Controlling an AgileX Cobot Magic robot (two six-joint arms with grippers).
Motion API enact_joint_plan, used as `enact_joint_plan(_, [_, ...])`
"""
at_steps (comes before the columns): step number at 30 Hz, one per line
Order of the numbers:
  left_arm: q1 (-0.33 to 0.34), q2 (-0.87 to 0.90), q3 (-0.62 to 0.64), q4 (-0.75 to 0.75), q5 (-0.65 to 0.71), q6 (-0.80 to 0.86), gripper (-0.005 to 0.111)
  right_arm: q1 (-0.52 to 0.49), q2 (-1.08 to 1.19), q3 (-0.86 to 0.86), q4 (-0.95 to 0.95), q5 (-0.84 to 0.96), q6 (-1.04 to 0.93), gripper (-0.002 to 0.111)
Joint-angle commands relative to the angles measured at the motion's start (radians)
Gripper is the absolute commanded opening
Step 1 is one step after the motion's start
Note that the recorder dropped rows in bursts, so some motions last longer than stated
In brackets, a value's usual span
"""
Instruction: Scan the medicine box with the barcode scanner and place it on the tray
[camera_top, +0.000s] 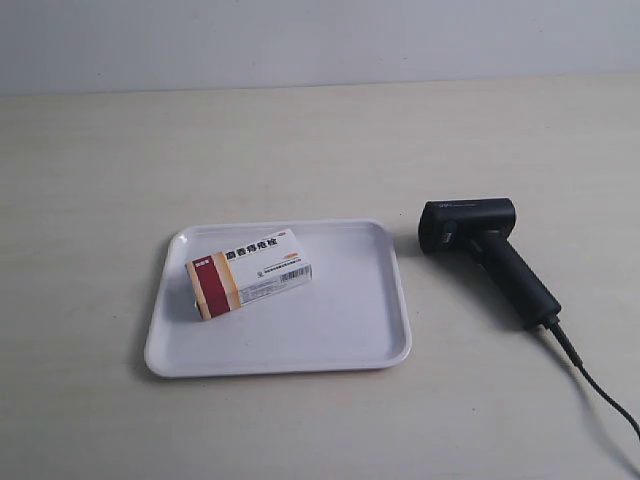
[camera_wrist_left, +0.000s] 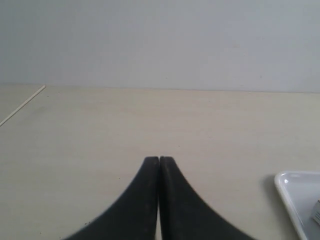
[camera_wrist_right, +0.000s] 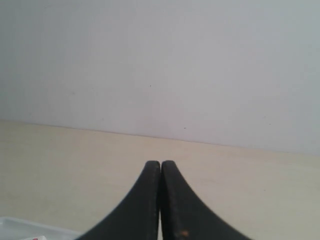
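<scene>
Fingertips of the left gripper (camera_wrist_left: 159, 160) are pressed together, empty, above bare table (camera_wrist_left: 150, 125); the right gripper (camera_wrist_right: 160, 164) is likewise closed on nothing. Only parts of the tray and a bit of the medicine box are caught by the wrist views. In the exterior view, the medicine box (camera_top: 249, 272) is seen whole, lying flat on the tray (camera_top: 340, 330), the barcode scanner (camera_top: 485, 250) just beside it.

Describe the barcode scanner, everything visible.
The barcode scanner is black, matte plastic by the look, pistol-shaped: a blocky head with small pale lettering on top, and a slanted handle running down from it. A black cable leaves the handle's end and runs off the frame's lower right corner. It lies on its side on the pale table, beside the white tray and clear of its rim. Nothing holds it or touches it except the table. Neither wrist view shows it.
</scene>
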Motion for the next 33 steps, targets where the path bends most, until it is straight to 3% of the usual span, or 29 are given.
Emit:
enact_joint_plan(1, [0.002,-0.007,-0.001,0.003,0.000,-0.007,0.003,-0.004,-0.030,0.063,-0.091,-0.058,0.068,0.001])
enact_joint_plan(3, [0.002,-0.007,-0.001,0.003,0.002,-0.007,0.003,-0.004,-0.075,0.214,-0.175,-0.110,0.169,0.001])
enact_joint_plan(9, [0.002,-0.007,-0.001,0.003,0.002,-0.007,0.003,-0.004,-0.208,0.475,-0.113,-0.182,0.174,0.001])
enact_joint_plan(17, [0.002,-0.007,-0.001,0.003,0.002,-0.007,0.003,-0.010,-0.309,0.509,-0.039,-0.122,0.177,0.001])
enact_joint_plan(21, [0.002,-0.007,-0.001,0.003,0.002,-0.007,0.003,-0.114,-0.423,0.537,-0.039,-0.176,0.177,0.001])
enact_joint_plan(27, [0.002,-0.007,-0.001,0.003,0.002,-0.007,0.003,-0.285,-0.555,0.537,-0.039,-0.108,0.172,0.001])
enact_joint_plan(33, [0.002,-0.007,-0.001,0.003,0.002,-0.007,0.003,-0.332,-0.635,0.537,-0.041,-0.047,0.172,0.001])
